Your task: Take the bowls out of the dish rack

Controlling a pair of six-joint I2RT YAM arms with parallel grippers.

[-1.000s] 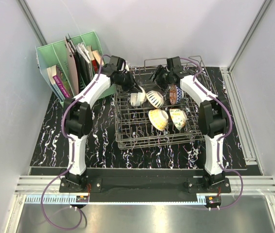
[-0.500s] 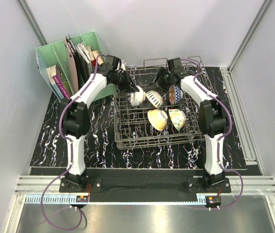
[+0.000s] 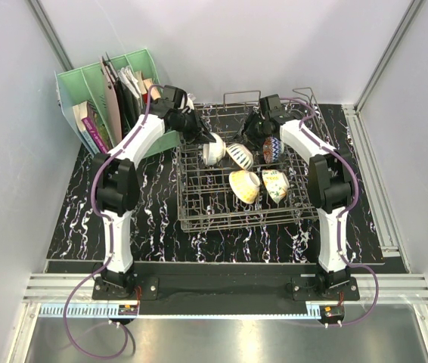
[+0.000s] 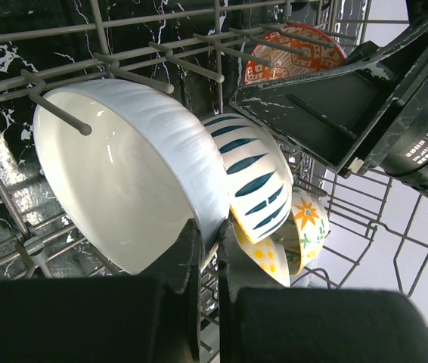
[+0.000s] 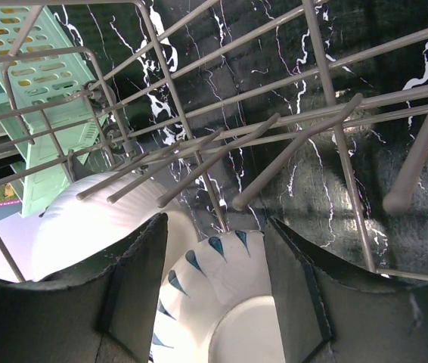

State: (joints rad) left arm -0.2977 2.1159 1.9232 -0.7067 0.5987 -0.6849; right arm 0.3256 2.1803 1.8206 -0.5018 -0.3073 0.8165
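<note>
Gripping stage: the left tool (image 4: 208, 246) is pinched on the rim of the cream-white ribbed bowl (image 4: 123, 174), which leans among the tines (image 4: 61, 113) at the upper left of the dish rack (image 3: 199, 210). The right tool (image 5: 215, 238) stands spread astride the dark-striped bowl (image 5: 225, 302), low in its wrist view. Next it probably must open wider there.

Probably a lab booth: white walls (image 3: 237, 45), aluminium rails (image 3: 55, 286).
</note>
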